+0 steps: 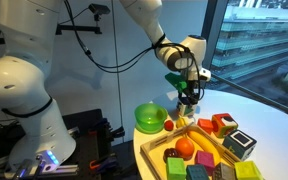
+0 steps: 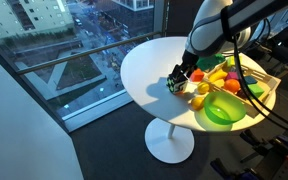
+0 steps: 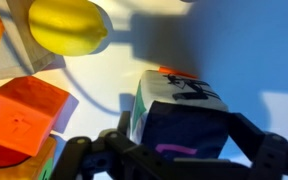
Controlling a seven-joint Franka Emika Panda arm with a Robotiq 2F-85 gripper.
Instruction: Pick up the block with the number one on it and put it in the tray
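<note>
Gripper (image 3: 179,150) astride number-one block (image 3: 179,102); fingers (image 3: 256,145) wide open

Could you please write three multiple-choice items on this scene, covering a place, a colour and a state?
1. The green bowl stands A) on the table beside the tray, B) inside the tray, C) on the floor.
2. The fruit in the wrist view is A) purple, B) yellow, C) blue.
3. The block with the number one is A) in the tray, B) in the bowl, C) between the fingers of the pincer.
A: it stands on the table by the tray's rim. B: its skin is yellow. C: fingers flank it.
</note>
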